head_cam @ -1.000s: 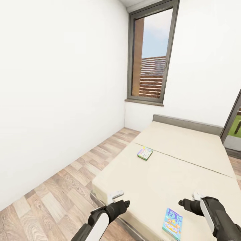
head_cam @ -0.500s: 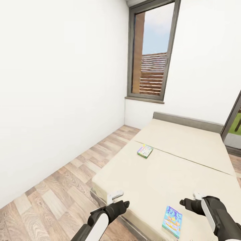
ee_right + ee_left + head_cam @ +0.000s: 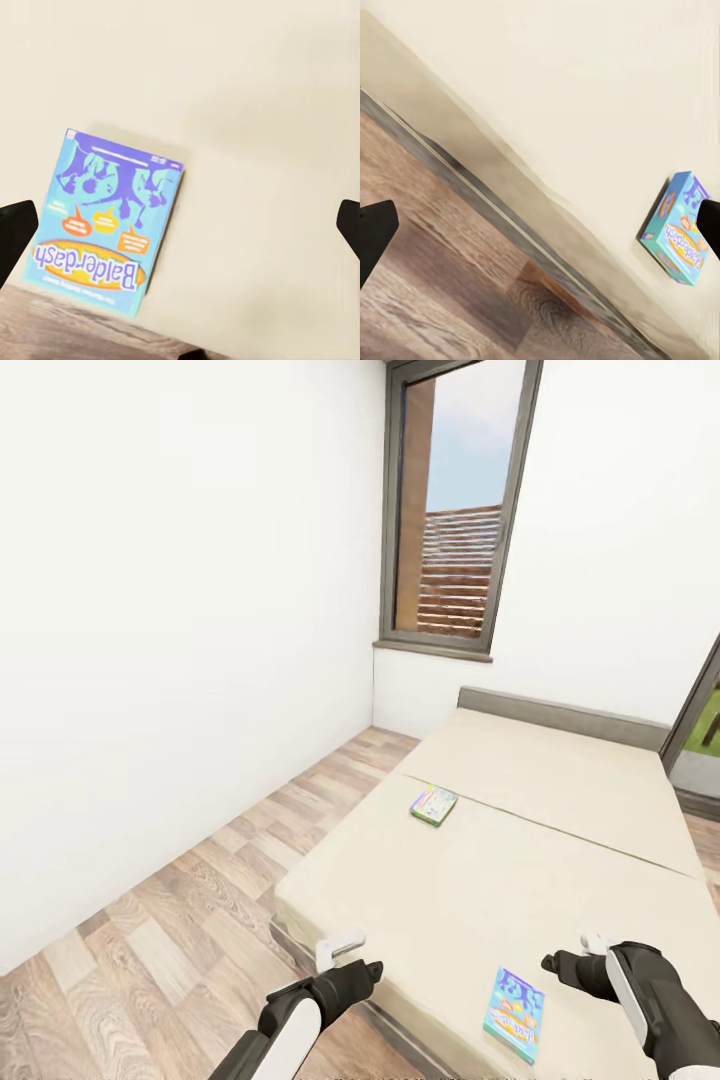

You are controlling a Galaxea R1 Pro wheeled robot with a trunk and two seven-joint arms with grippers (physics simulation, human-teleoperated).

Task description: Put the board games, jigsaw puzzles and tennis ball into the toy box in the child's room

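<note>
Two board games lie on the cream bed [image 3: 560,840] in the white-walled child's room. A blue "Balderdash" box [image 3: 515,1015] [image 3: 105,221] [image 3: 679,229] rests near the bed's near edge, just below and left of my right gripper [image 3: 575,957] [image 3: 180,229], which hovers over it open and empty. A white-green box [image 3: 433,805] lies further up the bed near its left side. My left gripper [image 3: 350,957] [image 3: 540,229] is open and empty above the bed's near left corner. The table, toy box, jigsaw puzzles and tennis ball are out of view.
Wood-plank floor [image 3: 190,920] runs between the bed and a bare white wall [image 3: 170,620] on the left. A tall grey-framed window [image 3: 450,510] stands behind the bed's grey headboard [image 3: 560,715]. A glass door edge [image 3: 695,730] is at the far right.
The whole picture has shifted slightly upward, so the camera moved. Both grippers stay open, and the two boxes lie where they were on the bed.
</note>
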